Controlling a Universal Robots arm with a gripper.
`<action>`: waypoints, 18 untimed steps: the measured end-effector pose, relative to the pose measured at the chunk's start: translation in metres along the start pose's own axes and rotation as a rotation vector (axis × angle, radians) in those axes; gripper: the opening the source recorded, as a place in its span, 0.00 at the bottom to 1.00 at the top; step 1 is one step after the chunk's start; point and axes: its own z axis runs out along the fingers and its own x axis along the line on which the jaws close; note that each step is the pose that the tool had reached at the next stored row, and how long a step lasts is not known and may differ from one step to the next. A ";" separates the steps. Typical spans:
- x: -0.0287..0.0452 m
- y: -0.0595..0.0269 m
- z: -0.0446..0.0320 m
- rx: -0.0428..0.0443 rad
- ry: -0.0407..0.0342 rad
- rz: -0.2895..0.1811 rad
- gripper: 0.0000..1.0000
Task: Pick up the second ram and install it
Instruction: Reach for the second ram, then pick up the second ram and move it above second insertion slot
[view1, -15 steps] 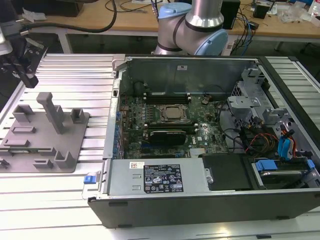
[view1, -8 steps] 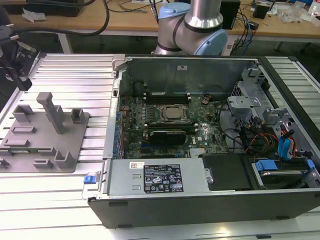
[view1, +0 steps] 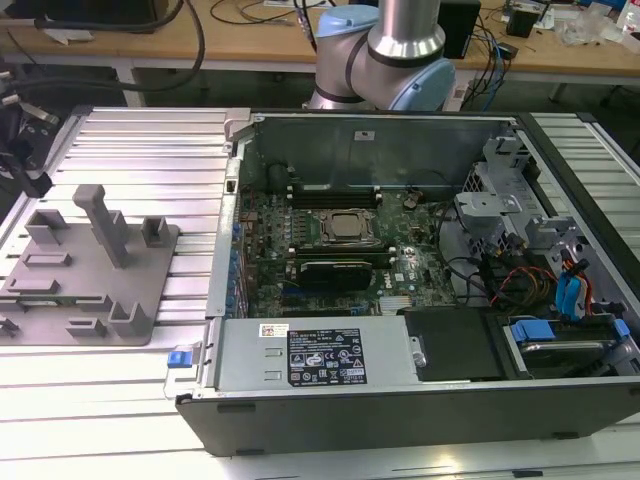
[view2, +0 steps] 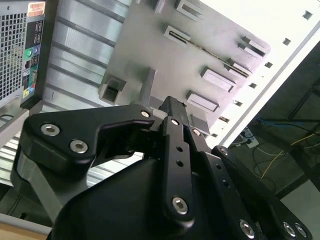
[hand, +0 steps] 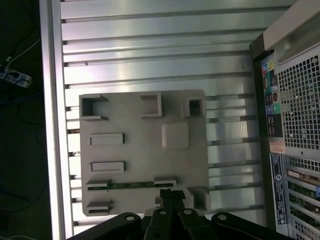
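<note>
Grey plastic fixture tray (view1: 95, 285), moulded with pockets, raised blocks and one tall post (view1: 101, 222); it sits flat on the slotted aluminium table (view1: 140, 140), toward the table's edge on the exterior view's left and just beside the computer case (view1: 400, 410). Second ram (hand: 131, 185): thin green board stick standing on its long edge in a narrow slot that runs close to one long edge of the tray, seated between small end blocks and not lifted; in the second wrist view it (view2: 206, 50) reads as a dark line across the tray. Gripper (hand: 172, 193): black two-finger claw hanging over the tray, its tips high above it and apart from the ram; the fingertips (hand: 166, 193) look pressed together with nothing between them. Robot arm (view1: 400, 40): silver and pale blue, rising at the table's far edge behind the case. Computer case: lid off, lying on its side in the middle of the table, with a perforated rear panel and coloured ports (hand: 295, 125) facing the tray. Inside the case: green motherboard (view1: 300, 250); square silver processor (view1: 345, 227) near the board's centre; long black memory slots (view1: 335, 190) just beyond the processor, whether filled cannot be told; grey power supply (view1: 320, 355) with a black label along the near wall; blue-tabbed drive bay (view1: 560, 335) at the near corner on the exterior view's right. Wooden workbench (view1: 250, 40) with cables beyond the table.
</note>
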 end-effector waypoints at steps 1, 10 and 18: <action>0.0012 -0.0008 0.0012 0.0000 0.0009 0.000 0.08; 0.0097 -0.0071 0.0178 0.0099 0.0256 0.001 0.08; 0.0106 -0.0083 0.0237 0.0105 0.0321 0.001 0.08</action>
